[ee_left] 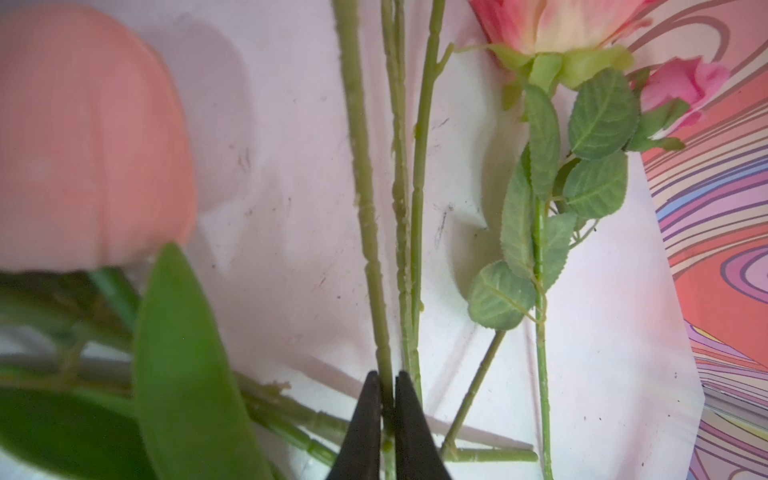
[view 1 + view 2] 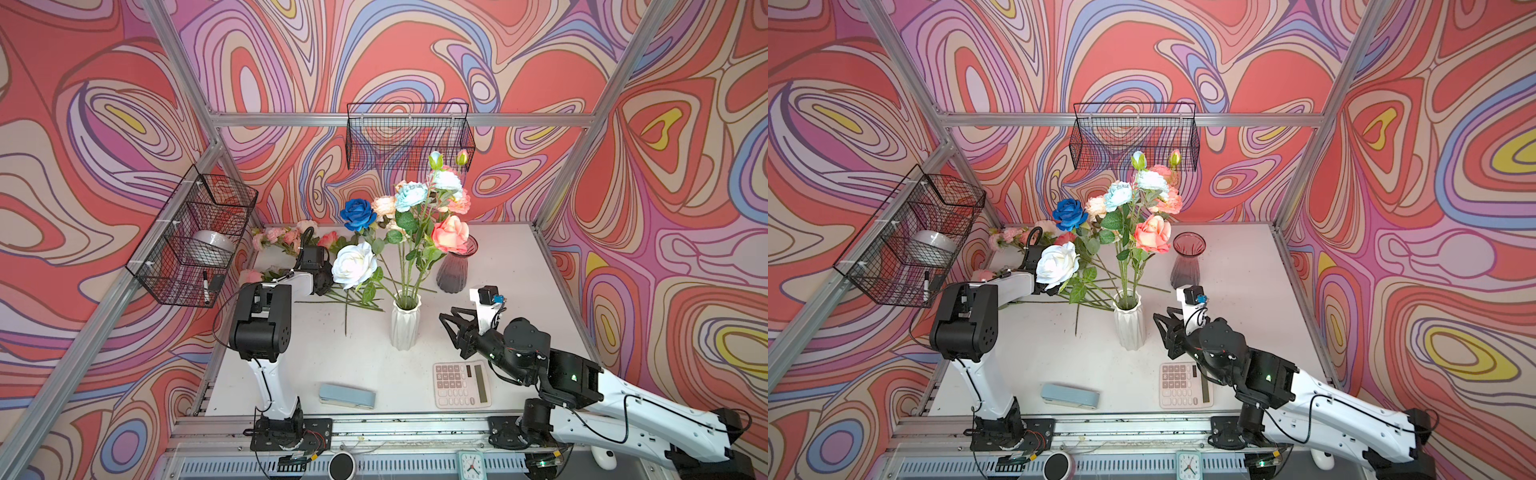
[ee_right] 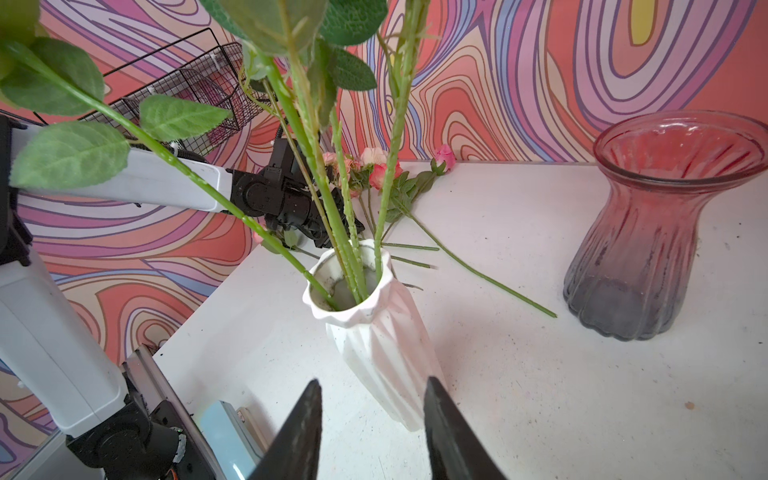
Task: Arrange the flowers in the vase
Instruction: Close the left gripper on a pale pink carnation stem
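Observation:
A white ribbed vase [image 2: 405, 328] [image 2: 1129, 328] [image 3: 382, 345] stands mid-table holding several flowers: a deep blue rose [image 2: 357, 214], a white rose [image 2: 354, 264], a peach rose [image 2: 450, 234] and pale blue heads [image 2: 411, 195]. More flowers [image 2: 282, 239] lie loose at the back left, their stems [image 2: 353, 301] spread over the table. My left gripper [image 1: 387, 376] [image 2: 323, 279] is low among them, shut on one green stem [image 1: 365, 199]; the white rose partly hides it in both top views. My right gripper [image 3: 372, 381] [image 2: 451, 320] hovers open just right of the vase, holding nothing.
A dark red glass vase [image 2: 455, 266] [image 3: 648, 249] stands behind the white one to the right. A calculator [image 2: 461, 384] and a pale blue case [image 2: 347, 396] lie near the front edge. Wire baskets hang on the left wall [image 2: 195, 237] and back wall [image 2: 409, 137].

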You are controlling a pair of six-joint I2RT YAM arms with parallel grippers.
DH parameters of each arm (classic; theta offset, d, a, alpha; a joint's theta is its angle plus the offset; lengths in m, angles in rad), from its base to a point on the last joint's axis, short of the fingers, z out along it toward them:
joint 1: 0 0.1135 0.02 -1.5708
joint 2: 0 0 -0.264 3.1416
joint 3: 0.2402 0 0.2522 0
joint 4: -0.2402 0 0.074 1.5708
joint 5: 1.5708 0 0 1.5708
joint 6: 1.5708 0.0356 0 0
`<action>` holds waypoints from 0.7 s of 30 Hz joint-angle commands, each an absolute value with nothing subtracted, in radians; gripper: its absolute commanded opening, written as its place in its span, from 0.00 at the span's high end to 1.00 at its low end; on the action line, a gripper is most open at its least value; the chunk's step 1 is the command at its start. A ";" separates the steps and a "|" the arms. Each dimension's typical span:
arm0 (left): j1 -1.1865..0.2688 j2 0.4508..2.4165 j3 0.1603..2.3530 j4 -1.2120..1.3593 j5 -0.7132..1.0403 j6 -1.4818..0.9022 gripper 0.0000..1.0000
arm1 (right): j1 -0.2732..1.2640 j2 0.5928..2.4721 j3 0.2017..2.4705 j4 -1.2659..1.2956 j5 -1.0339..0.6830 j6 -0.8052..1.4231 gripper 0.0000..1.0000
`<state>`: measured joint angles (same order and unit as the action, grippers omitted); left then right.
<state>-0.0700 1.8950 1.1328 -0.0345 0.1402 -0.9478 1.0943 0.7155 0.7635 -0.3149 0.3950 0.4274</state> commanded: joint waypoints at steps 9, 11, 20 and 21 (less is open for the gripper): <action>-0.067 1.607 1.098 -0.061 0.096 -0.953 1.00 | 1.093 0.696 0.757 -0.327 0.398 0.425 0.59; -0.067 1.535 1.070 -0.056 0.086 -0.953 1.00 | 1.092 0.693 0.758 -0.328 0.400 0.424 0.59; -0.072 1.162 0.917 -0.058 0.076 -0.942 1.00 | 1.092 0.687 0.768 -0.327 0.400 0.428 0.59; -0.078 1.117 0.902 -0.062 0.074 -0.935 1.00 | 1.092 0.687 0.768 -0.325 0.398 0.428 0.59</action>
